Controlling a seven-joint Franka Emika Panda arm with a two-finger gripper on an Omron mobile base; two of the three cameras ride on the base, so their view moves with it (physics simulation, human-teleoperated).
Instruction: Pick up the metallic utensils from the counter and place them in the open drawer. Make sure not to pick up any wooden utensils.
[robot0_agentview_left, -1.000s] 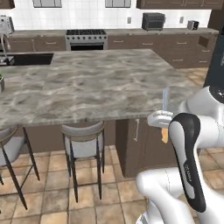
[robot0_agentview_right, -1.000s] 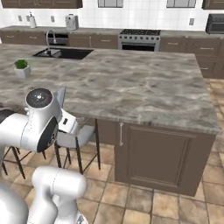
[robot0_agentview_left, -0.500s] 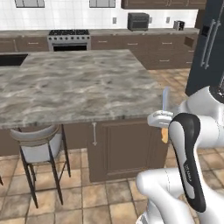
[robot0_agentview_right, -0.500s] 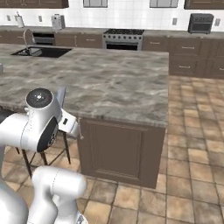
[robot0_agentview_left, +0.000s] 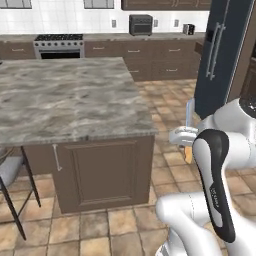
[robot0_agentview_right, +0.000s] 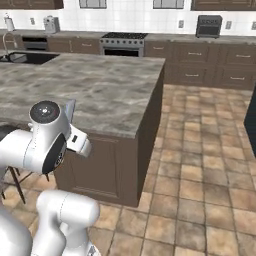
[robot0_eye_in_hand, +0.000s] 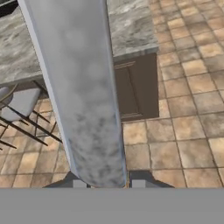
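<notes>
Our two-finger gripper (robot0_eye_in_hand: 106, 184) clamps a bluish-grey metal utensil; base cameras add open tiled floor (robot0_agentview_right: 200, 165) right of the grey-brown marbled counter (robot0_agentview_left: 65, 97).

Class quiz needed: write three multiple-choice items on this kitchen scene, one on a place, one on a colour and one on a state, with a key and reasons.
1. Where is the bluish-grey utensil?
A. Lying on the island counter
B. Between the fingertips of the gripper, over the tiled floor
C. In the sink

2. What colour is the counter top?
A. Plain white
B. Glossy black
C. Grey-brown marbled

3. In what state is the cabinet door at the island's end?
A. Closed
B. Swung wide open
C. Taken off

Key: 1 B, as the hand view shows the utensil rising from between the two fingertips with floor tiles behind it. 2 C, as both base views show a veined grey-brown stone top. 3 A, as the door sits flush in its frame with its handle at the left edge.
</notes>
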